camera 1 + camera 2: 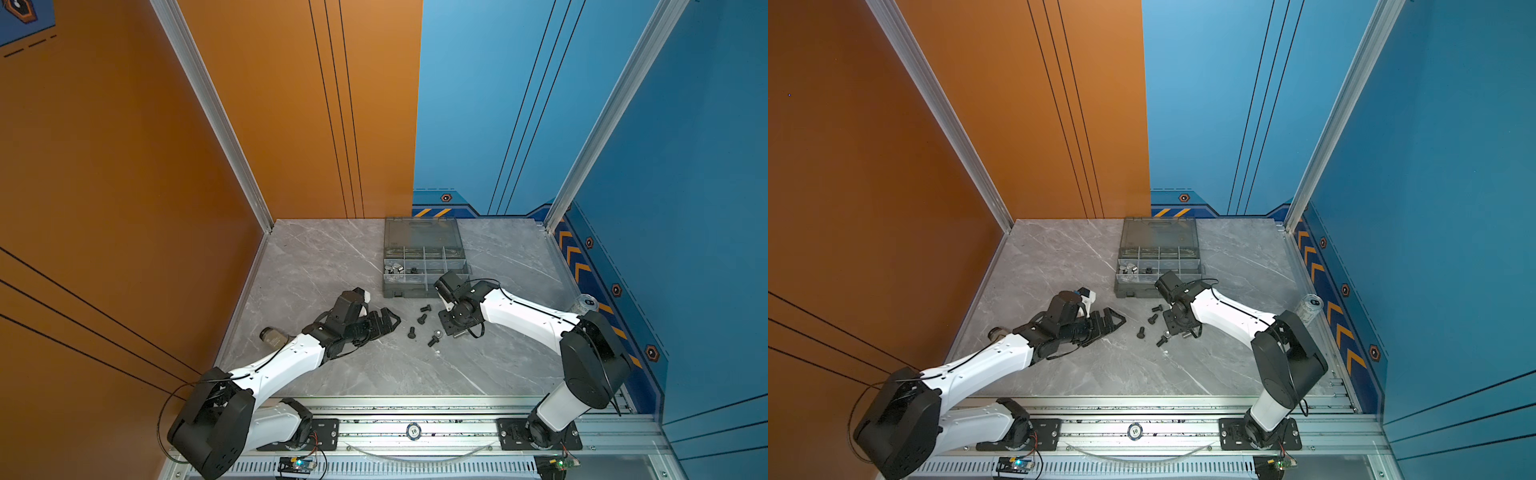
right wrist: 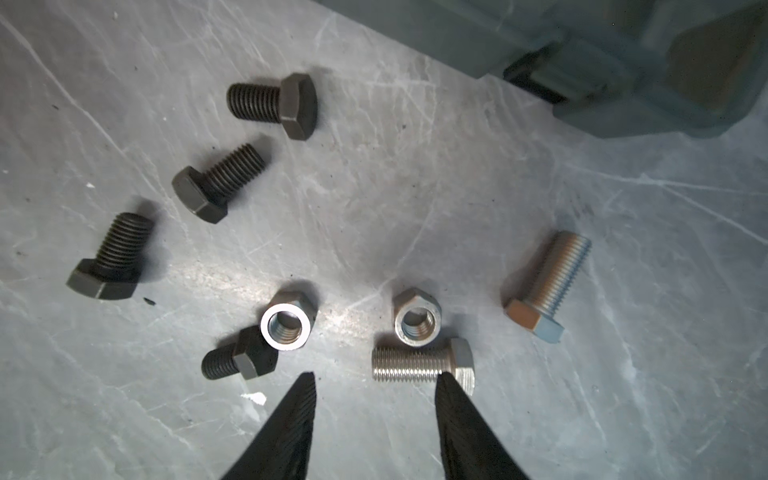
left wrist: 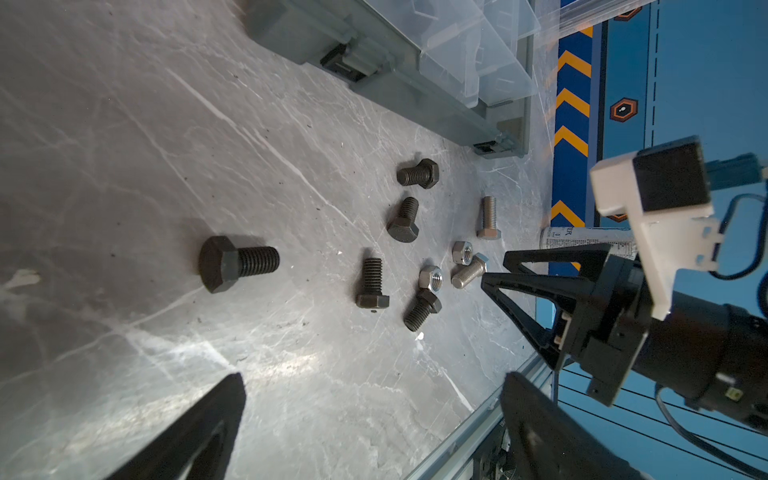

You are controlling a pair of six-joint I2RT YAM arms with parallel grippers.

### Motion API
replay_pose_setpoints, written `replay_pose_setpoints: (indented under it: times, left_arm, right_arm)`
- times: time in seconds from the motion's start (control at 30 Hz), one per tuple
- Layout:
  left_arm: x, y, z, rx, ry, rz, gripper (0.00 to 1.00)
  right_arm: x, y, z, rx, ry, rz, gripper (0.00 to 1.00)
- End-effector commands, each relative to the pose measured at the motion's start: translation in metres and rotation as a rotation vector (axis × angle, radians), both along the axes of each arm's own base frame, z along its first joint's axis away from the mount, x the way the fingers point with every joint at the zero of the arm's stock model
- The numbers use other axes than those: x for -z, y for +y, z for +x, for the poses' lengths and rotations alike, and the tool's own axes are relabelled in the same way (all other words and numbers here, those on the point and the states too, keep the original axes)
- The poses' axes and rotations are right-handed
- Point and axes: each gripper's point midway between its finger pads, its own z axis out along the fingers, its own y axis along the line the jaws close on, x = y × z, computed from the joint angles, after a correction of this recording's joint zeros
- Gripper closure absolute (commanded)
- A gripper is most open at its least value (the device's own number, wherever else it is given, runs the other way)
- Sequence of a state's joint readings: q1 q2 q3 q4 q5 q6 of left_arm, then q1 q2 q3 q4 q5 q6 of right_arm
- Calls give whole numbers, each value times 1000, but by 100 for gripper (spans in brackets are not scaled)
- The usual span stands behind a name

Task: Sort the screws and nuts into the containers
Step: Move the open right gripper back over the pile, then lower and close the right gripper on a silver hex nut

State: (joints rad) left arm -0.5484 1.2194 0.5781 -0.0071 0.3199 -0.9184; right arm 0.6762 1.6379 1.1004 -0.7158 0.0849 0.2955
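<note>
At the far left of the grey marble-pattern table [image 1: 316, 257] we are seeing a tan cylindrical object [image 1: 272, 337] lying on its side, partly hidden behind the left arm. The left gripper [image 1: 390, 322] is hanging low over the table, its fingers released wide with nothing between them. In the left wrist view one black hex-head steel screw [image 3: 237, 262] is lying alone, nearer to this gripper than the others. More to the right, four other black screws [image 2: 216, 187] are lying flat in a loose arc before the box. Two silver hex nuts [image 2: 286, 326] are sitting beside them: one is touching the head of the nearest black screw, the other is resting against a silver hex-head screw [image 2: 419, 363]. A second silver screw [image 2: 544, 282] is lying apart. Behind this group the smoky grey translucent plastic organizer box [image 1: 407, 291] is standing with its lid open toward the back wall; silver pieces [image 1: 394, 268] are lying in a compartment at its left side and a black piece [image 1: 414, 270] in the next one. The right arm is reaching over the near right corner of the box, hiding it in both top views. The right gripper [image 2: 374, 378] is pointing down at the first silver screw, fingers parted and grasping nothing; one fingertip is overlapping this screw, and we cannot tell if it is touching. At the far right a silver drink can [image 1: 586, 303] is standing at the table edge.
</note>
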Motion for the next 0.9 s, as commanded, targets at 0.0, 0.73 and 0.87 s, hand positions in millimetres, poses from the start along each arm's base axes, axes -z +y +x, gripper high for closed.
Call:
replay_pose_setpoints:
  times: [0.0,0.73,0.87]
  left_arm:
    - [-4,-4,0,12,7,-15,2]
    - [-3,0,-5,7,4,-9,2]
    - [-3,1,-5,6,6,-9,2]
  right_arm:
    - [-1,-7,-7,25,-13,-33,50]
    - [26,15,-33,-26,30,-78,49]
    - [30,19,-34,-35,37,-85,49]
